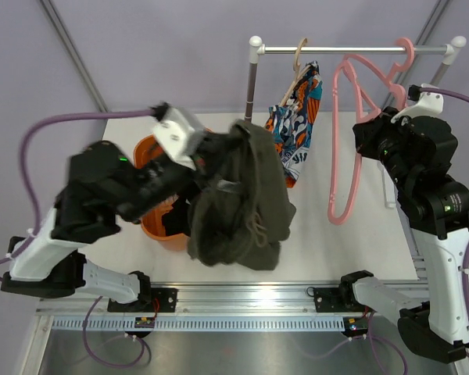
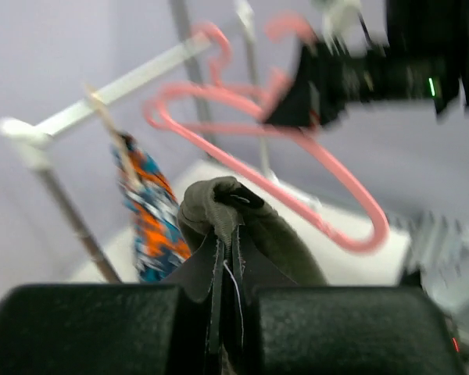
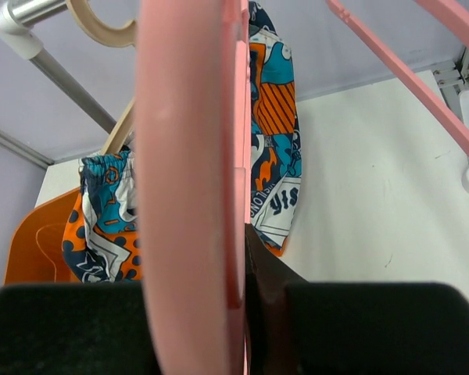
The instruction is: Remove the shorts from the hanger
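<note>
1. One white table (image 1: 352,242) carries everything. The arm bases sit at its near edge and a rack (image 1: 336,50) with a metal rail stands at the far side.
2. Olive shorts (image 1: 242,203) are off any hanger and hang as a bunched bundle from the left gripper (image 2: 225,250), near the table's middle. Cannot tell if the lower edge touches the tabletop.
3. Left gripper: fingers fully together, with a fold of the olive cloth pinched between the tips, as the left wrist view shows.
4. Orange basket (image 1: 144,148) sits on the left part of the table, partly hidden under the left arm and just beside the olive bundle.
5. Pink hanger (image 3: 187,156) has its hook up at the rail's right end. It is bare and tilted, with its body swung down toward the table.
6. Right gripper (image 3: 219,297): nearly closed and clamped on the pink hanger's frame, one finger on each side.
7. Patterned shorts (image 1: 297,129), in orange, blue, white and black, hang on the wooden hanger (image 3: 102,30). They are on the rail left of the pink hanger and not touching it.
8. Black shorts (image 1: 170,224): dark cloth lies in the basket, mostly hidden, so the shape is unclear.
</note>
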`<control>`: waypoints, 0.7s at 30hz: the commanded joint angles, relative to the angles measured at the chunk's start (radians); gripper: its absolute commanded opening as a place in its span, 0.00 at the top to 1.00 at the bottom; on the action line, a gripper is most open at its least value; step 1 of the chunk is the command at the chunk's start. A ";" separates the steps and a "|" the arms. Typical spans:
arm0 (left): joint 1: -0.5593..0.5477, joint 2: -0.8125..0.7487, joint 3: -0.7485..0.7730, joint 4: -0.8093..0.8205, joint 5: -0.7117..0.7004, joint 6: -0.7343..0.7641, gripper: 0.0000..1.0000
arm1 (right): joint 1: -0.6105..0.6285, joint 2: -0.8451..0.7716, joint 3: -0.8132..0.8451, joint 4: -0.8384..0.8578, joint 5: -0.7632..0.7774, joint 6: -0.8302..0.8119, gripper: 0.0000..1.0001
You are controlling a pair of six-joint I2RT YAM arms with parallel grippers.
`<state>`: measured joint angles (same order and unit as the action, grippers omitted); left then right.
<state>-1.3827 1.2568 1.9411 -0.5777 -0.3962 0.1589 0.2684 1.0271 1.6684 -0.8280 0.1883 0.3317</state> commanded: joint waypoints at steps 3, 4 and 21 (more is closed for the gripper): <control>-0.001 -0.057 0.223 0.292 -0.248 0.286 1.00 | 0.005 0.008 0.059 0.036 0.040 -0.019 1.00; -0.001 -0.060 0.214 0.422 -0.298 0.391 1.00 | 0.005 0.010 0.059 0.036 0.037 -0.019 1.00; 0.559 0.016 0.013 0.734 -0.058 0.328 1.00 | 0.005 0.030 0.044 0.030 0.008 -0.019 1.00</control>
<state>-0.9234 1.2461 1.9842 0.1886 -0.6106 0.6971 0.2684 1.0695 1.6962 -0.8352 0.1974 0.3244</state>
